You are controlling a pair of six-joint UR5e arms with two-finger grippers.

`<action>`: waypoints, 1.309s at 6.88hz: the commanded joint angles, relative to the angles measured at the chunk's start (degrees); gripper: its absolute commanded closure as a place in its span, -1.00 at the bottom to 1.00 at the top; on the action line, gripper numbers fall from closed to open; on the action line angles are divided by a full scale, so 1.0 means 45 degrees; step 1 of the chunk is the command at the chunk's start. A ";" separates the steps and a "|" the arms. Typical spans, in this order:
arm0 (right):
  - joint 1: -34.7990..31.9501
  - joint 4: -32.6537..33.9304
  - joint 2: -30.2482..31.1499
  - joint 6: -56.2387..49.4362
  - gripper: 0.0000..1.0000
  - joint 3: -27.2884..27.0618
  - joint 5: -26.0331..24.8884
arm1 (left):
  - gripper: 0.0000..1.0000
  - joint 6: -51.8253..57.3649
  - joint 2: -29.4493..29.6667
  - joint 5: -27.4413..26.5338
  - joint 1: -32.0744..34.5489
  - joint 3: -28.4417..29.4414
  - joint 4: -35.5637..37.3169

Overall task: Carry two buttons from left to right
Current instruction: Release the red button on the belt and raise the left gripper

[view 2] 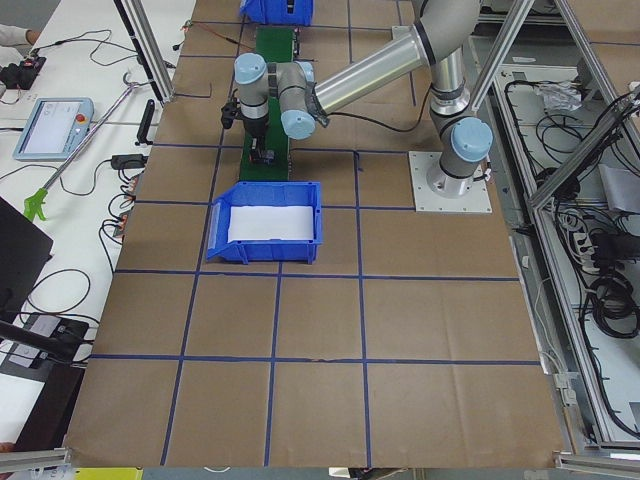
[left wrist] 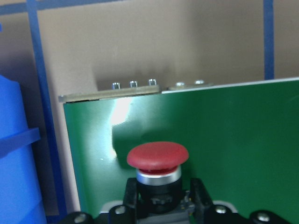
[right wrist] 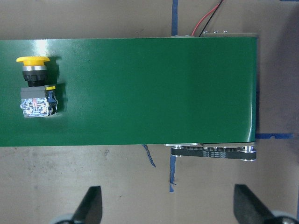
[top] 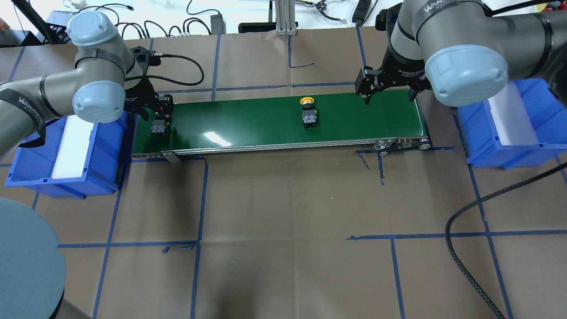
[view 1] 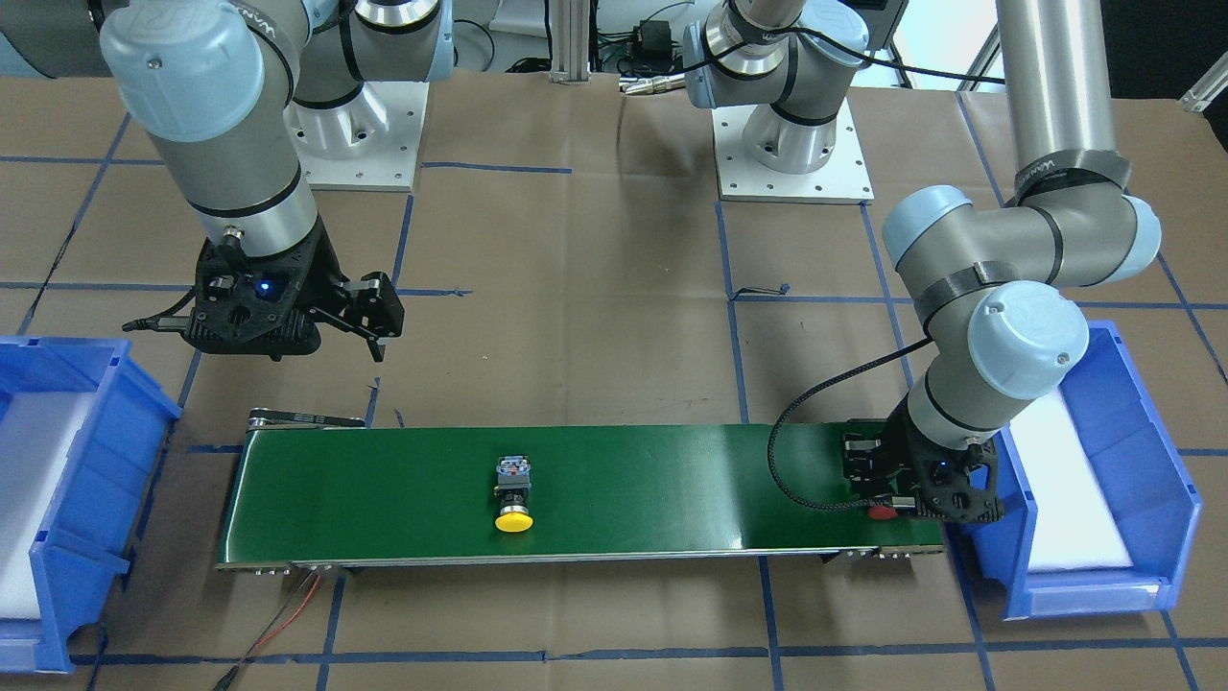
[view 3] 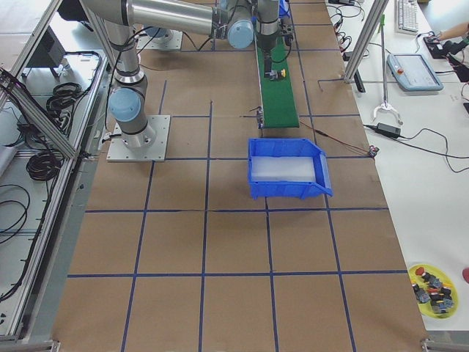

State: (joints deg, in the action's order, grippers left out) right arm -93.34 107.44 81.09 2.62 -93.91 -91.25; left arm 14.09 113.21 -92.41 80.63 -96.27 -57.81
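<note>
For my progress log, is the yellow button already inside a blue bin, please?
No, the yellow button lies on its side near the middle of the green conveyor belt.

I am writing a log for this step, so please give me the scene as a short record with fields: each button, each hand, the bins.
red button: at the left end of the belt, being released by the left hand
yellow button: lying on its side near the middle of the belt, free
left hand: opening around the red button, low at the belt
right hand: open, holding nothing, raised near the belt's right end
blue bins: one at each end of the belt, white lining inside
</note>
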 commanded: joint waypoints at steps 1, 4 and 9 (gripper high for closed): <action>0.0000 -0.0029 -0.0265 0.0004 -1.00 0.0224 -0.0014 | -1.00 -0.0104 -0.0274 -0.0011 0.0166 0.0181 -0.0084; 0.0000 0.0010 -0.0304 0.0082 -1.00 0.0205 0.0044 | -1.00 -0.0588 -0.1054 -0.0050 0.0458 0.1309 -0.2259; 0.0039 0.0069 -0.0695 0.0102 -1.00 0.0419 0.0083 | -1.00 -0.1217 -0.3629 -0.0031 0.1534 0.2292 -0.6485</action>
State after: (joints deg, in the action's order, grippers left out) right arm -93.23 107.69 78.06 3.14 -92.42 -90.89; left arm 8.74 100.21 -92.64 87.16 -85.43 -84.07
